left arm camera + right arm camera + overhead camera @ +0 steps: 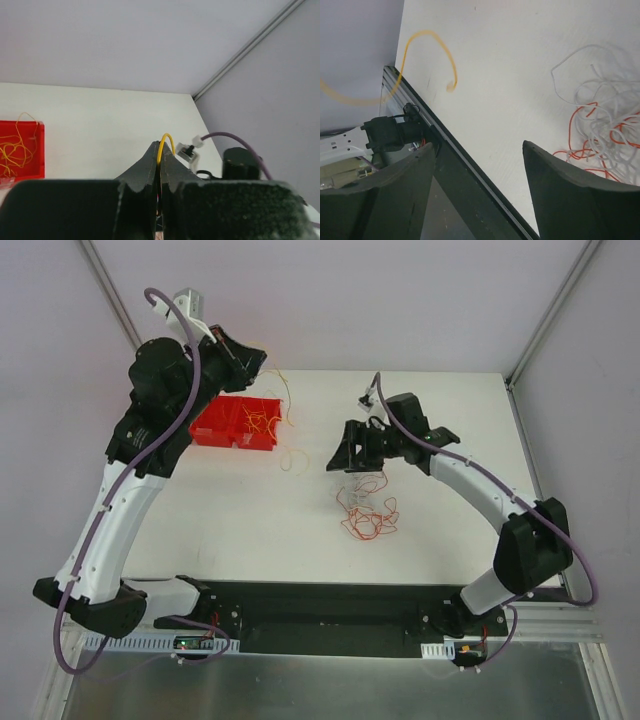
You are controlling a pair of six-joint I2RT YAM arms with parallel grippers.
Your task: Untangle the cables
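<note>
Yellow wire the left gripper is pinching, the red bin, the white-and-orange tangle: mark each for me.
yellow wire (167,135): left wrist view, top of its arch.
red bin (213,426): top external view, bare floor of its left compartment.
white-and-orange tangle (368,512): top external view, middle of the pile.

The bin (232,423) sits on the counter (250,530) at rear left, with cables (255,423) in it. The left claw (258,360) is above its rear right corner, a single cable (167,134) between the fingers. The cable tangle (367,512) lies right of centre, just before the right claw (340,452).
</note>
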